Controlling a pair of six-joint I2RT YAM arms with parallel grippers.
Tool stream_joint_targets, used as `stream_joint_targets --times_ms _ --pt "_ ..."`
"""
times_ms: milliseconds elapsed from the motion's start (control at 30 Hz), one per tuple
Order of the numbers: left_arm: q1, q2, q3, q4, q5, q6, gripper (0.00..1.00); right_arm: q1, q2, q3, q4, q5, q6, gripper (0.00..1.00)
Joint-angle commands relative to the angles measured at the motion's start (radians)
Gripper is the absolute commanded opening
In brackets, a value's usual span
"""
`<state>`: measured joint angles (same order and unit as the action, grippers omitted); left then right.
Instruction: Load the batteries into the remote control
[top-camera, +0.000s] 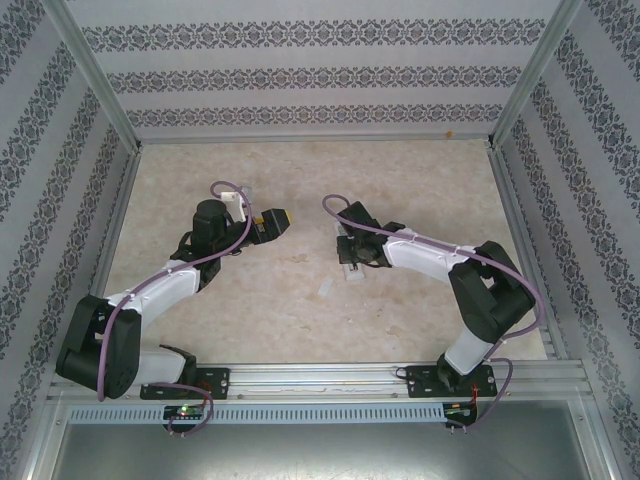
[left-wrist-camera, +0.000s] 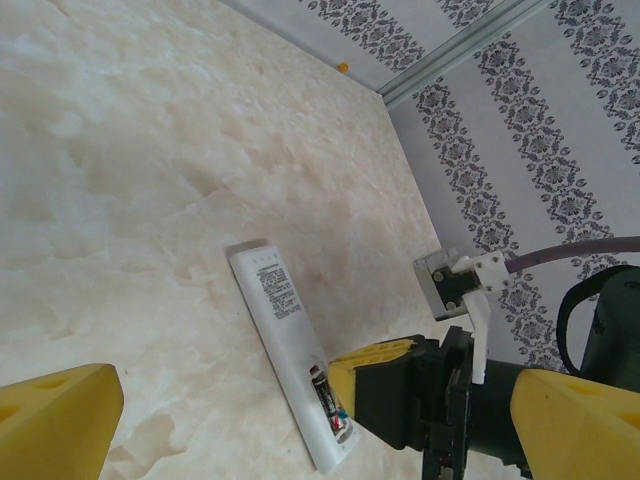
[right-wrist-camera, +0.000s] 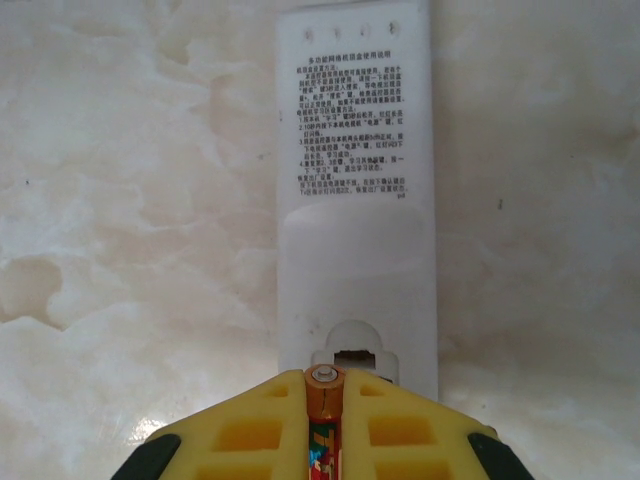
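- Table: pale and marbled. The work sits near its middle, a little right of centre.
- Remote: white, lying flat with its back up and the printed label on the half away from the right arm. In the right wrist view its long axis runs straight ahead of the fingers. The battery end is the near one.
- Left gripper: spread wide and empty. It hovers apart from the remote on its left.
- Right gripper: clamped on one battery, with its tips just at the remote's near end.
- The battery lies along the yellow fingers, in line with the remote's length. Its metal-capped end is at the fingertips, towards the remote.
- In the left wrist view a dark, red-marked battery lies lengthwise at that end of the remote, beside a yellow finger. From there I cannot tell whether it is the held one or one already seated.
- Step in hand, as I judge it: seating this battery.
  - Keep it parallel to the bay.
  - Check which end meets the spring.
  - Tip that end in first, then press the other end down gently.
  - Let go only once it sits flush.
- The remote is loose and would likely slide under a push, so the free gripper could steady its far end.
- The panel below the label looks smooth, with a small notch. I cannot tell whether the bay is open.
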<state>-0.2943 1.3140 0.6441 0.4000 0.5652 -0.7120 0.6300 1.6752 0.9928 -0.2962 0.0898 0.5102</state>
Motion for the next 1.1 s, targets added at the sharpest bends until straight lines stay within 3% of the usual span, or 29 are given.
stream_joint_targets --times_ms 0,233,433,800,1067 --pt "-0.009 -0.007 0.03 -0.01 -0.004 0.022 1.0 -0.006 0.023 -0.03 0.056 0.016 -0.02 0.12" --pt "-0.009 -0.01 0.028 -0.013 -0.011 0.026 1.0 0.0 0.013 -0.09 0.079 0.01 -0.009 0.14" --pt "-0.009 0.008 0.029 0.008 -0.006 0.013 1.0 0.02 -0.009 -0.126 0.09 0.006 0.015 0.23" --pt "-0.009 0.007 0.03 0.006 -0.006 0.008 1.0 -0.012 -0.095 -0.033 0.003 -0.008 0.01 0.31" --pt "-0.008 0.002 0.032 0.001 -0.011 0.011 1.0 -0.044 -0.011 0.04 -0.002 -0.031 -0.012 0.22"
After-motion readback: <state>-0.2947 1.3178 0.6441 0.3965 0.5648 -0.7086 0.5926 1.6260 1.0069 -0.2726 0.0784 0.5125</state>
